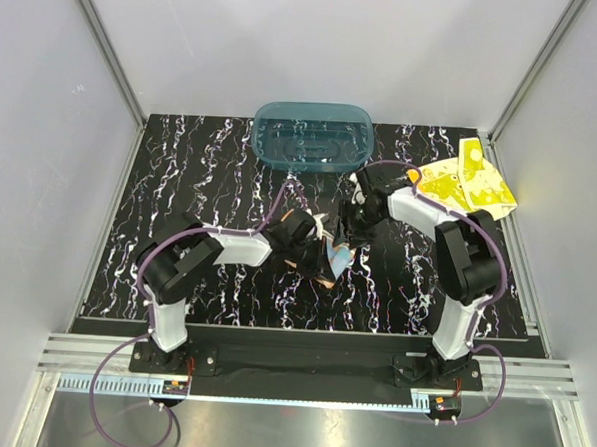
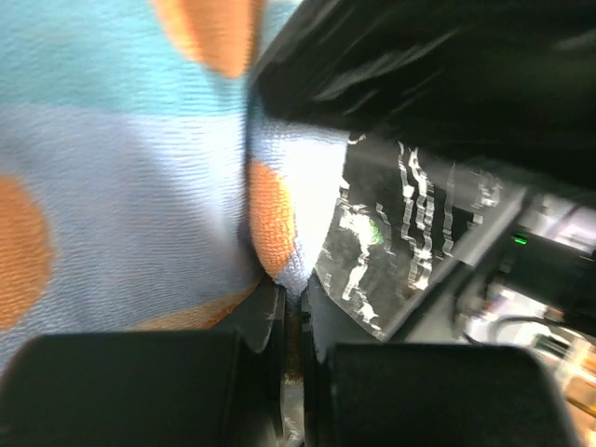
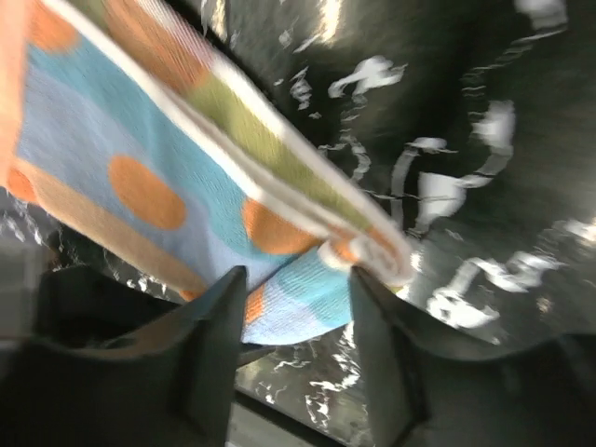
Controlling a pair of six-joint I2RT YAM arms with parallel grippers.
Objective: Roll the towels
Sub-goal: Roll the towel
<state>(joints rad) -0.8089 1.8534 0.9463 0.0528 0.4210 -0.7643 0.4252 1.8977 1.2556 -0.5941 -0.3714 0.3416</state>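
The light blue towel with orange dots (image 1: 335, 257) is bunched at mid-table between both grippers. My left gripper (image 1: 313, 246) is shut, and in the left wrist view the left gripper (image 2: 296, 289) pinches a fold of the blue towel (image 2: 121, 186), which fills the left of that view. My right gripper (image 1: 351, 230) stands open just right of it. In the right wrist view the blue towel (image 3: 140, 186) has a partly rolled edge, and a corner hangs loose between the spread fingers of the right gripper (image 3: 296, 284). The bright yellow towel (image 1: 468, 185) lies spread at the far right.
A teal translucent tub (image 1: 311, 134) stands at the back middle of the black marbled table (image 1: 181, 177). White walls with metal posts close in the sides and back. The right arm's links reach over toward the yellow towel's near edge.
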